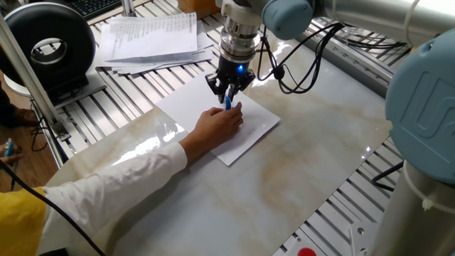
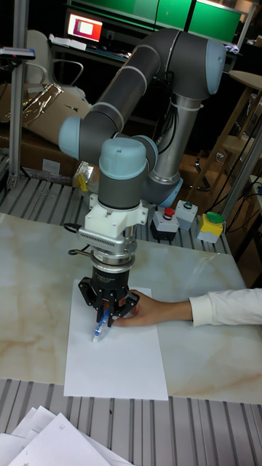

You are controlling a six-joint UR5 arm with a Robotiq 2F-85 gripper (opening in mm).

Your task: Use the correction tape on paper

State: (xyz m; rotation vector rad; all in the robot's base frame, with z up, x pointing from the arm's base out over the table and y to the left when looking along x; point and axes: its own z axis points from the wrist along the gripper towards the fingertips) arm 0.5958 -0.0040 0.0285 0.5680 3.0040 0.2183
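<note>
The white paper (image 1: 186,105) (image 2: 116,357) lies flat on the marble tabletop. My gripper (image 1: 227,93) (image 2: 104,314) hangs straight down over the sheet and is shut on the correction tape (image 1: 227,102) (image 2: 99,326), a small blue and clear dispenser that sticks out below the fingers. Its tip is down at the paper; I cannot tell if it touches. A person's hand (image 1: 217,126) (image 2: 149,310) in a white sleeve holds the dispenser between my gripper's fingers.
A stack of printed papers (image 1: 149,39) lies at the back left on the slatted frame, and more printed sheets (image 2: 44,443) show at the near edge in the tall view. A black round device (image 1: 46,43) stands far left. Cables (image 1: 298,64) hang behind the gripper.
</note>
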